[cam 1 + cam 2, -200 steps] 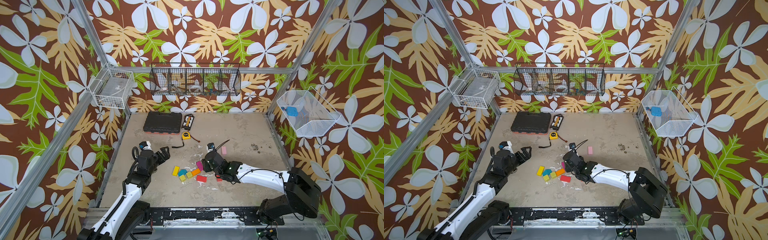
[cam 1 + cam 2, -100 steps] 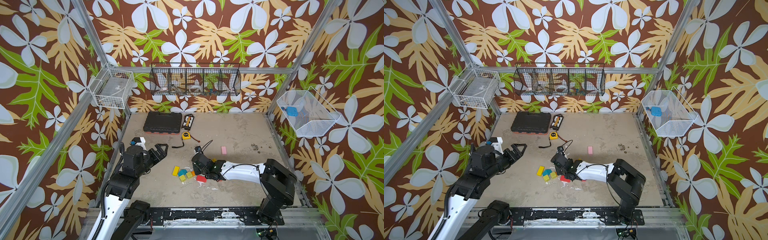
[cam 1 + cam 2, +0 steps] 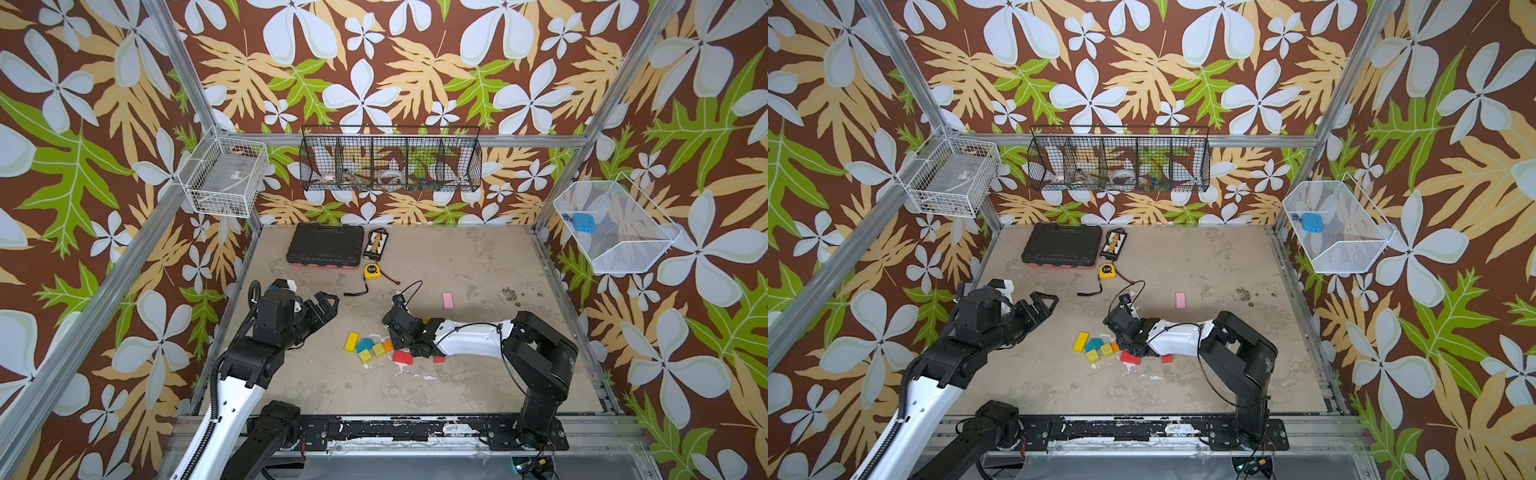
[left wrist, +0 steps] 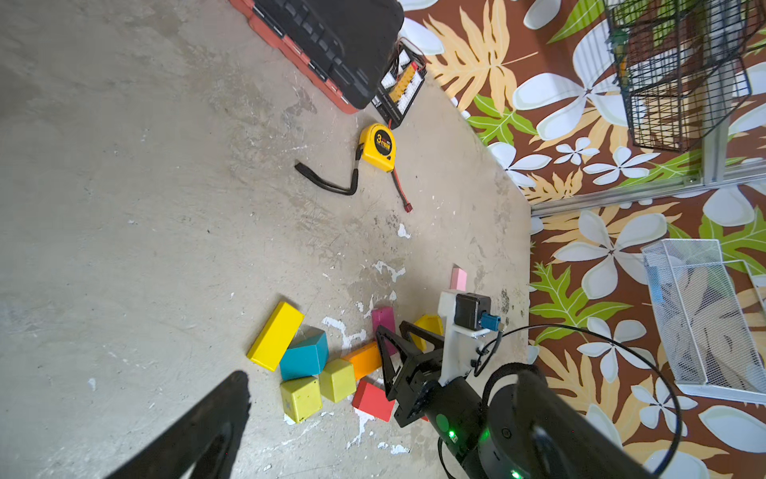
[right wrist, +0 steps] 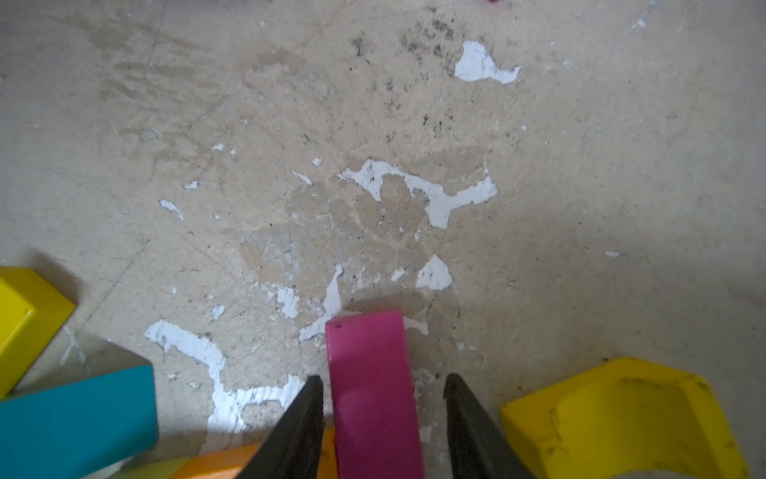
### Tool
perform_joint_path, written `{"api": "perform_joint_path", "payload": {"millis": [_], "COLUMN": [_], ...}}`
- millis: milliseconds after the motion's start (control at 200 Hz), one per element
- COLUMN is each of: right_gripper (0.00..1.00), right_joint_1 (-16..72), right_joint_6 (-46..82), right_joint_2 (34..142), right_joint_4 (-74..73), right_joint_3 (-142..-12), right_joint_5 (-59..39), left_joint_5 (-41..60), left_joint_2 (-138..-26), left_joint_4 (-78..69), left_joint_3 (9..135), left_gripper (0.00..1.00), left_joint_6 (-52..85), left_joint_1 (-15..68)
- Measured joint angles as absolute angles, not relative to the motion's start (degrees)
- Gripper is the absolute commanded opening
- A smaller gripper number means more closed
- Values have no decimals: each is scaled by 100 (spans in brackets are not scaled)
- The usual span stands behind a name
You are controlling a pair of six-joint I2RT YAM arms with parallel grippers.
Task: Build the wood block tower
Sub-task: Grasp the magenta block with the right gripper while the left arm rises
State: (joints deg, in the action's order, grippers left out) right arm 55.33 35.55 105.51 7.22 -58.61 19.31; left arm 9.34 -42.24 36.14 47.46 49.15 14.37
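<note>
Wood blocks lie loose on the table, none stacked, so no tower is in view: a yellow brick, a teal block, two lime cubes, an orange brick, a red block, and a pink one apart at the back. My right gripper is low and open, straddling a magenta brick; one finger is close to it and the other stands off with a gap. A yellow arch lies beside it. My left gripper hovers open and empty left of the cluster.
A black tool case, a small charger board and a yellow tape measure with its black strap lie at the back. Wire baskets hang on the left, back and right walls. A second red block lies under my right arm.
My right gripper lowered onto the block cluster and its jaws narrowed slightly, while its elbow folded up. My left arm lifted and shifted a little, still open.
</note>
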Motion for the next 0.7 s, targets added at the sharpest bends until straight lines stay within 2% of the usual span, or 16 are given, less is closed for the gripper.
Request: {"api": "perform_joint_path", "payload": {"millis": [160, 701], "right_gripper": [47, 29], "right_joint_1": [5474, 5472], "right_joint_6": [3557, 3557], "right_joint_2": [10606, 10608], "right_joint_4": [685, 558], "right_joint_3": [-5808, -5734], "right_joint_5": [1946, 1920], "left_joint_5": [972, 952], "left_joint_2": [-4263, -4169], "left_joint_4": [3616, 3653], "left_joint_3": [4797, 4912], "left_gripper": [100, 100], "left_joint_6": [4915, 4890], "left_joint_1": [1439, 1441]}}
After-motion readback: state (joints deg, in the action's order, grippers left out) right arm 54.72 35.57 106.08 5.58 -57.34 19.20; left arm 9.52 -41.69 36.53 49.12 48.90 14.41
